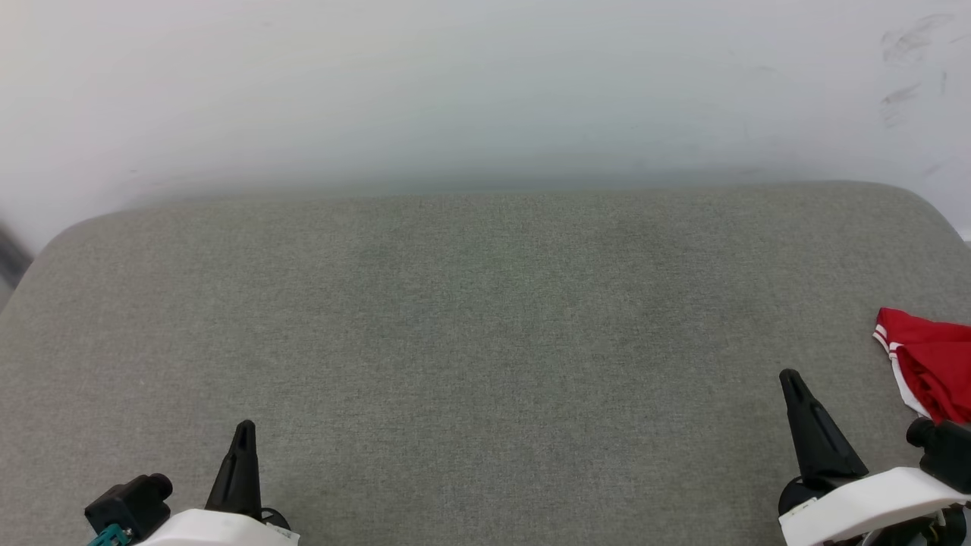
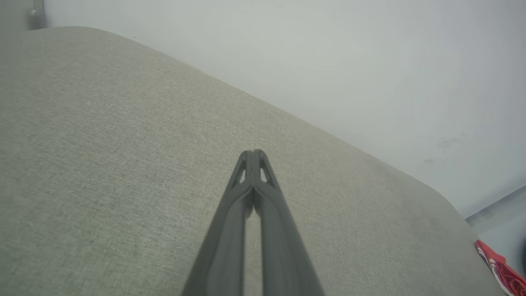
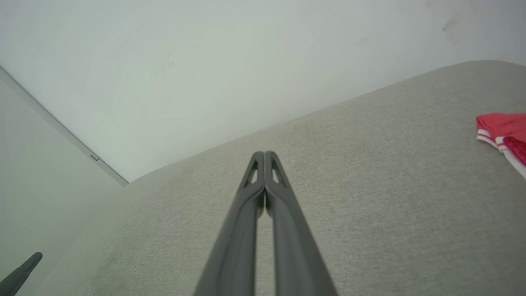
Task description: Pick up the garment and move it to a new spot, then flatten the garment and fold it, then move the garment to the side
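Left claw point(image 1: 244, 434) lower left and right claw point(image 1: 790, 379) lower right, both clenched, empty; garment point(image 1: 931, 370) lies at right edge on grey surface point(image 1: 485, 318).

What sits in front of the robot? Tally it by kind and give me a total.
Garment: 1, the red garment with white striped trim, lying on the cushion at the far right
Grippers: 2, the left gripper and the right gripper, both shut and holding nothing
Cushion: 1, the grey cushion
Total: 4
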Controlling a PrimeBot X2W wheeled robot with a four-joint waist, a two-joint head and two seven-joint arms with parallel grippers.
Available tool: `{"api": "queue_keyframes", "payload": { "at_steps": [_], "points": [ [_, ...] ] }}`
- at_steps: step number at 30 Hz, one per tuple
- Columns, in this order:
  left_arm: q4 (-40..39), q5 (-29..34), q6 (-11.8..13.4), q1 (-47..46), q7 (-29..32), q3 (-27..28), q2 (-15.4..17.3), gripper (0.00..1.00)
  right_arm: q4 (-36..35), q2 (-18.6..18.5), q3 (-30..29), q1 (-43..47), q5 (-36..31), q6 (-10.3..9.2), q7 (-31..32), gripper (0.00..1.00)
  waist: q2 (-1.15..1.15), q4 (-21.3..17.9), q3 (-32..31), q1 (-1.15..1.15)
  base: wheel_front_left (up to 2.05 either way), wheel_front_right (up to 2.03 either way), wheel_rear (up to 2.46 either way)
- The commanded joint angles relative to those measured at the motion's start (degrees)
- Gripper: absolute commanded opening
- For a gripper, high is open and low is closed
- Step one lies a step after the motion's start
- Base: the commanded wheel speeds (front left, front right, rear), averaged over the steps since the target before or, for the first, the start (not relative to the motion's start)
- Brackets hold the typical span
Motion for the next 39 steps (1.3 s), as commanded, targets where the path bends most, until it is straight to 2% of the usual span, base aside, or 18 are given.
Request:
{"api": "queue_keyframes", "payload": {
  "at_steps": [1, 21, 39],
  "points": [
    [-0.61, -1.66, -0.27, -1.61, 0.42, 0.46, 0.1, 0.0, -0.22, -0.59, -0.06, -1.97, 2.03, -0.01, -0.28, 0.0, 0.0, 0.02, 0.01, 0.0, 0.0, 0.0, 0.0],
    [0.49, -16.95, -1.34, -3.96, 4.65, 2.05, -1.24, 0.0, 4.51, -1.06, -0.32, -4.47, 19.67, -0.01, -0.12, 0.0, 0.0, 0.39, 0.28, 0.0, 0.0, 0.0, 0.0],
    [1.35, -28.27, -2.1, -5.65, 7.86, 3.24, -2.2, 0.0, 8.08, -1.17, -0.8, -6.44, 32.44, -0.02, 0.3, 0.0, 0.0, 0.73, 0.51, 0.0, 0.0, 0.0, 0.0]
  ]
}}
